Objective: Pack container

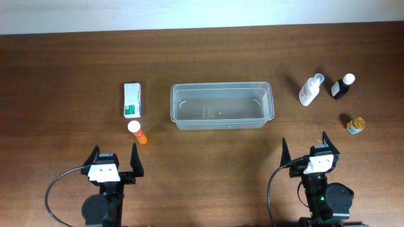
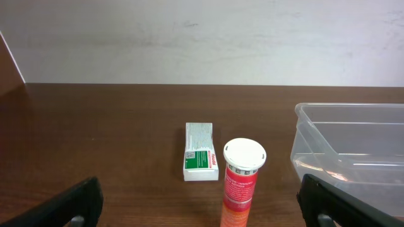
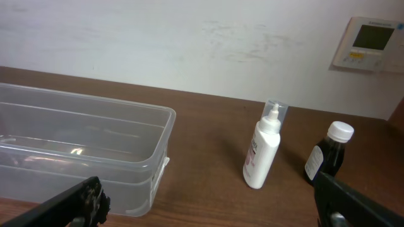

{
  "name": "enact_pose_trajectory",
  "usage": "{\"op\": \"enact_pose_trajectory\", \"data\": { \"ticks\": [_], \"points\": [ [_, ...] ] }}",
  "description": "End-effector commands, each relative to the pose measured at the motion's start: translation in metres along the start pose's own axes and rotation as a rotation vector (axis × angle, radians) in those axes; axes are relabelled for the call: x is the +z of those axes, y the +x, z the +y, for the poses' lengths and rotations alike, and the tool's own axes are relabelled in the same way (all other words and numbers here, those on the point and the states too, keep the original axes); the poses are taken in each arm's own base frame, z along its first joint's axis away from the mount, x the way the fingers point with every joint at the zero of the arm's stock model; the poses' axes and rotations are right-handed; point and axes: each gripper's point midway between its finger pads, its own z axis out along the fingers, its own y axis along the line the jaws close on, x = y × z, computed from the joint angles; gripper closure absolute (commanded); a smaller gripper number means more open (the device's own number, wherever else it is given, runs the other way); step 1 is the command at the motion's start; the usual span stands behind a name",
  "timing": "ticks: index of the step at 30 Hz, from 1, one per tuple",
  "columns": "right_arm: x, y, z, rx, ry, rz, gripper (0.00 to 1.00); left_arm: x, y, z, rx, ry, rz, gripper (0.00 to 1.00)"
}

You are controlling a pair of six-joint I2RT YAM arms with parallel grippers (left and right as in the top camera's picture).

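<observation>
Overhead, we see the clear container (image 1: 221, 84) at mid-table, with a white box (image 1: 132, 100) and an orange tube (image 1: 137, 132) to its left and a white bottle (image 1: 310, 89) and a dark bottle (image 1: 342, 86) to its right. The left gripper (image 1: 115, 151) and right gripper (image 1: 305, 144) sit near, fingers spread wide.

Cropped at the right edge of the left wrist view: the container (image 2: 353, 135); at the lower edge, the orange tube (image 2: 242, 189). Only dark finger ends of the left claw (image 2: 201, 205) and right claw (image 3: 214, 205) visible, bottom corners. Cannot read the box (image 1: 132, 99) print from overhead, nor make out the small jar (image 1: 356, 123) contents.
</observation>
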Motion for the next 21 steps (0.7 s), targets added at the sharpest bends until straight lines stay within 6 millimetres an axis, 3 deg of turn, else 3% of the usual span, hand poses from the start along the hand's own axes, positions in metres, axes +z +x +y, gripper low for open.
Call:
{"op": "enact_pose_trajectory", "data": {
  "ticks": [1,17,21],
  "points": [
    [0.000,0.002,0.003,0.004,-0.011,0.002,0.02,0.000,0.001,-0.001,0.015,0.006,-0.002,0.01],
    [0.000,0.002,0.003,0.003,-0.010,0.003,0.02,0.000,0.001,-0.001,0.015,0.006,-0.002,0.01],
    [0.000,0.000,-0.009,0.001,0.056,-0.005,0.02,0.000,0.001,-0.001,0.015,0.006,-0.003,0.01]
  ]
}}
